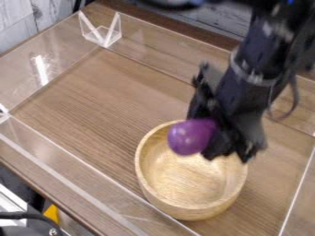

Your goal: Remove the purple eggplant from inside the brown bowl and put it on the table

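The purple eggplant (189, 137) hangs just above the far rim of the brown bowl (160, 189), clear of the bowl's floor. My gripper (204, 138) is shut on the eggplant, its black fingers wrapping the right side. The image is motion-blurred, so the stem cap does not show. The bowl sits on the wood-grain table (110, 101) near the front right, and nothing else lies inside it. The dark arm rises toward the upper right.
Low clear acrylic walls (50, 69) edge the table on the left and front. A small clear acrylic stand (99, 29) sits at the back left corner. Bare wood stretches left of and behind the bowl.
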You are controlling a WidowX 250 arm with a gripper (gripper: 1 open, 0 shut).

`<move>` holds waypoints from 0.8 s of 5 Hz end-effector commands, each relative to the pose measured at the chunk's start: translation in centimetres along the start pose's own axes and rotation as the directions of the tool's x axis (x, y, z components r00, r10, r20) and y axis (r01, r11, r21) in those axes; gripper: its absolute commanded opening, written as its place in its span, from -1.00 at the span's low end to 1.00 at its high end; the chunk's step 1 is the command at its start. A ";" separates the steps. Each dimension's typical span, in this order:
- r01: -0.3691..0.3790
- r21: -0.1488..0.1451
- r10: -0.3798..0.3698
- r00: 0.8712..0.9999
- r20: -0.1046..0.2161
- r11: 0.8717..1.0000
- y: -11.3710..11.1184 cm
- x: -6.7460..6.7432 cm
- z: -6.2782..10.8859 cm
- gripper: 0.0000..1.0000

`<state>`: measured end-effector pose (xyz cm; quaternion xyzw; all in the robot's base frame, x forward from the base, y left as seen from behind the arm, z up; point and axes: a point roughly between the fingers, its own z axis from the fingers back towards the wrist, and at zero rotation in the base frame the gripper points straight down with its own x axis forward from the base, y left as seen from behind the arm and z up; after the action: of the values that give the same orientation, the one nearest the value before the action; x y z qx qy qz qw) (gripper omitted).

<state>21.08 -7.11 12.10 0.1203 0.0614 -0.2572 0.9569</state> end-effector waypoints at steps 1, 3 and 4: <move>-0.043 0.016 0.042 0.996 0.075 0.999 3.0 0.6 3.7 -1.00; -0.024 0.036 0.021 0.996 0.089 0.999 3.4 -0.2 2.1 -1.00; -0.114 0.026 0.112 0.991 0.067 0.993 3.6 -0.4 0.8 -1.00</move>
<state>22.32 -4.23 12.91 0.1288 0.0357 -0.2119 0.9681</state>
